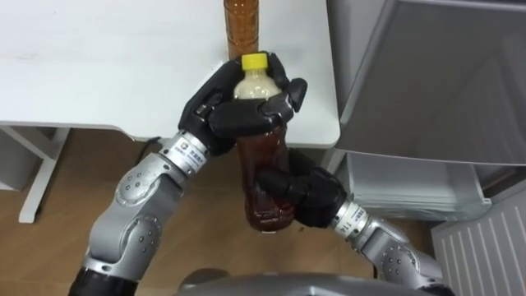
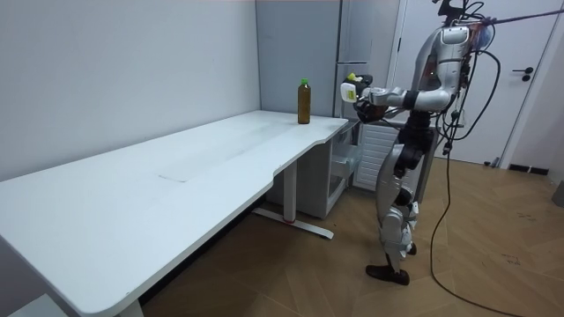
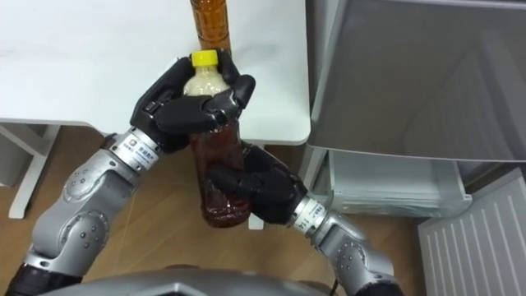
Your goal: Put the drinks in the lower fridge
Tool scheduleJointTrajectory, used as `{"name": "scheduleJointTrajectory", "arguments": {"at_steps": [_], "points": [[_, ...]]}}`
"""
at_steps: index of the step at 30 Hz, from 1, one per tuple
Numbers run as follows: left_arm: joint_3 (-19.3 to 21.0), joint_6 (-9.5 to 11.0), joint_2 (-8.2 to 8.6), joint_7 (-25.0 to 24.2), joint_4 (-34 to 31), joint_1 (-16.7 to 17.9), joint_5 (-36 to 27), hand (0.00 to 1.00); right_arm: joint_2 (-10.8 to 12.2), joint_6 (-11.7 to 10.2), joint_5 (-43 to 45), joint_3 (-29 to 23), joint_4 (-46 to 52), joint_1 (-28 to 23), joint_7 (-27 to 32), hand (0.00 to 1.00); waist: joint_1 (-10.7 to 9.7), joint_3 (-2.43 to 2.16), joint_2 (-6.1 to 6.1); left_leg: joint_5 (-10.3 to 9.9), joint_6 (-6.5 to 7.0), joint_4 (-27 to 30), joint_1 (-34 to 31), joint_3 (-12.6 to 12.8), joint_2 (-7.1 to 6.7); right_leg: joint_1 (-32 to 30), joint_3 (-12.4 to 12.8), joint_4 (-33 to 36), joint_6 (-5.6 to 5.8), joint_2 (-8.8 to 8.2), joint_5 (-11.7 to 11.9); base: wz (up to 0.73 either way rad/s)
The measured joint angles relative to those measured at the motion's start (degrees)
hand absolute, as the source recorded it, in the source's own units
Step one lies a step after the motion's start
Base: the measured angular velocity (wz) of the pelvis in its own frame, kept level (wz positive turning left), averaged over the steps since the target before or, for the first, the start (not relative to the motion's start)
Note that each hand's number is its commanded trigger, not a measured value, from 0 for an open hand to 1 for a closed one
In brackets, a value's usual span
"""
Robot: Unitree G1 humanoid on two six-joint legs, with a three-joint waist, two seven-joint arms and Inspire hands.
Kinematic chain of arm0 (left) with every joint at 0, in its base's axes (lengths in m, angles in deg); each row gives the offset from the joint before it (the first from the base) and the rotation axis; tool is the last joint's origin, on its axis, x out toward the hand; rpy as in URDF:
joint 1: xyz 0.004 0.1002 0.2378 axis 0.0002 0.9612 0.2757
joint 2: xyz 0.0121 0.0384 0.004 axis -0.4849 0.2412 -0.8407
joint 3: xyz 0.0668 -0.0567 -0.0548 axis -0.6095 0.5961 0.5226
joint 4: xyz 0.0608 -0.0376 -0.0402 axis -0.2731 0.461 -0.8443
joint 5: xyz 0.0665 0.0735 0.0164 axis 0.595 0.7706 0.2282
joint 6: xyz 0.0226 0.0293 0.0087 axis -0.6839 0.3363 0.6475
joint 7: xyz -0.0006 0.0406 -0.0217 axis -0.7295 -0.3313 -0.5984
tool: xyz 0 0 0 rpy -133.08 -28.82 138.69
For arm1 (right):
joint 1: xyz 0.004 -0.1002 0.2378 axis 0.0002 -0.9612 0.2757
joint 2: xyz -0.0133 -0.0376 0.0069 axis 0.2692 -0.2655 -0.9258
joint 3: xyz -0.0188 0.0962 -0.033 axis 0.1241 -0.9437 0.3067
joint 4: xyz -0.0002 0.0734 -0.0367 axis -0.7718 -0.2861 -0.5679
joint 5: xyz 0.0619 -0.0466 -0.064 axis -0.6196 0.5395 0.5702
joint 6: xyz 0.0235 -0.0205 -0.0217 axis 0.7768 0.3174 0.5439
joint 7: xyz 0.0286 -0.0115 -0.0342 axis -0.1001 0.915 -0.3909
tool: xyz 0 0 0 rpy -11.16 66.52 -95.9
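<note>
A bottle of brown drink [image 1: 265,168] with a yellow cap [image 1: 255,60] is held upright in front of my chest, off the table's end. My left hand [image 1: 234,103] is shut round its neck and shoulder. My right hand [image 1: 302,191] is shut round its lower half. In the right eye view the bottle [image 3: 218,177] sits between the left hand [image 3: 185,103] and the right hand [image 3: 255,187]. A second brown bottle [image 1: 242,25] stands on the white table [image 1: 99,66] near its end. In the room view that second bottle [image 2: 304,101] has a green cap.
The grey fridge [image 1: 427,74] stands at the right, past the table's end, with its lower compartment open and white shelves and a drawer [image 1: 403,185] showing. In the room view I stand on the wooden floor to the right of the table [image 2: 159,176] and the fridge [image 2: 352,53].
</note>
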Motion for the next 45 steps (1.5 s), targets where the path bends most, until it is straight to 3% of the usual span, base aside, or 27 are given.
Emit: {"name": "scheduleJointTrajectory", "arguments": {"at_steps": [2, 3, 4, 9, 13, 21, 28, 30, 38, 45], "points": [[0.0, -0.2, 0.38, -0.1, 1.0, 0.0, -0.2, 1.00, 0.0, 0.1, 0.3, 0.0, -0.6, 0.0, 0.1, 1.00, 0.1, 0.01, -0.10, 0.0, 0.00, -0.1, 0.1, 0.1, -0.03, 0.0, 0.0, -0.1, 0.02, 0.00, 0.0, 0.00], [0.0, -0.2, 0.59, -0.2, 1.8, 0.0, -0.3, 0.32, 0.0, 0.2, 0.4, 0.0, -1.2, 0.0, 0.2, 1.00, 0.1, -0.01, -0.18, 0.0, 0.00, -0.2, 0.1, 0.1, -0.04, -0.1, 0.0, -0.1, 0.03, 0.00, 0.0, 0.00], [0.0, -0.3, 0.64, -0.3, 2.2, 0.0, -0.3, 0.00, 0.0, 0.3, 0.4, 0.0, -1.5, 0.1, 0.2, 1.00, 0.2, 0.00, -0.23, 0.0, -0.01, -0.2, 0.1, 0.1, -0.04, -0.1, 0.0, -0.1, 0.03, 0.00, 0.0, 0.00], [0.3, -1.0, 1.38, -0.5, 3.8, 0.0, -1.3, 0.00, 0.0, 1.3, 0.5, 0.0, -2.2, 0.1, 0.5, 1.00, 0.5, 0.24, -0.98, 0.0, -0.02, 0.0, -1.1, -0.1, -0.03, -0.7, -0.3, -0.1, 0.03, -0.01, 0.0, 0.02], [0.7, -1.7, 1.24, -0.5, 4.1, 0.0, -2.8, 0.00, 0.0, 2.1, 0.6, 0.0, -2.3, 0.3, 0.5, 1.00, 0.9, 0.14, -1.19, 0.0, -0.02, 0.1, -1.9, -0.2, -0.03, -1.3, -0.5, -0.1, 0.03, -0.03, 0.0, 0.00], [0.8, -2.0, 1.05, -0.5, 6.1, 0.8, -5.4, 0.00, -0.2, 3.3, 1.2, 0.3, -2.3, -0.1, 1.7, 1.00, 1.3, 0.14, -1.07, 0.0, -0.04, 0.0, -2.2, -1.1, -0.13, -1.2, -1.5, 0.0, 0.03, -0.04, 0.0, 0.04], [0.8, -2.0, 1.13, -0.5, 8.7, 1.0, -7.2, 0.00, -0.4, 4.0, 1.4, 0.8, -3.4, 0.1, 2.9, 1.00, 1.5, -0.17, -0.59, 0.0, -0.04, 0.1, -1.7, -1.1, -0.16, -0.6, -1.4, -0.1, 0.03, -0.07, 0.0, 0.00], [0.9, -2.5, 1.48, -0.5, 10.5, 1.0, -7.8, 0.00, -0.4, 5.1, 1.7, 0.8, -4.0, 0.0, 3.6, 1.00, 1.5, -0.22, -0.32, 0.0, -0.04, 0.1, -1.3, -1.1, -0.17, -0.3, -1.4, -0.1, 0.03, -0.06, 0.0, 0.00], [1.2, -3.1, 1.51, -0.6, 11.2, 1.0, -8.0, 0.00, -0.5, 5.2, 1.9, 0.8, -3.9, -0.1, 4.0, 1.00, 1.3, -0.42, 0.08, 0.0, -0.05, 0.0, -1.1, -1.1, -0.14, -0.2, -1.4, 0.0, 0.03, -0.05, 0.0, 0.00], [1.2, -3.1, 2.12, -1.8, 13.2, 1.6, -8.0, 0.00, -1.1, 5.2, 5.0, 0.0, -3.9, -0.3, 3.6, 1.00, -0.3, -0.38, -0.08, 0.0, -0.05, -0.1, -1.3, -1.1, -0.19, -0.4, -1.4, 0.0, 0.03, -0.06, 0.0, 0.00]]}}
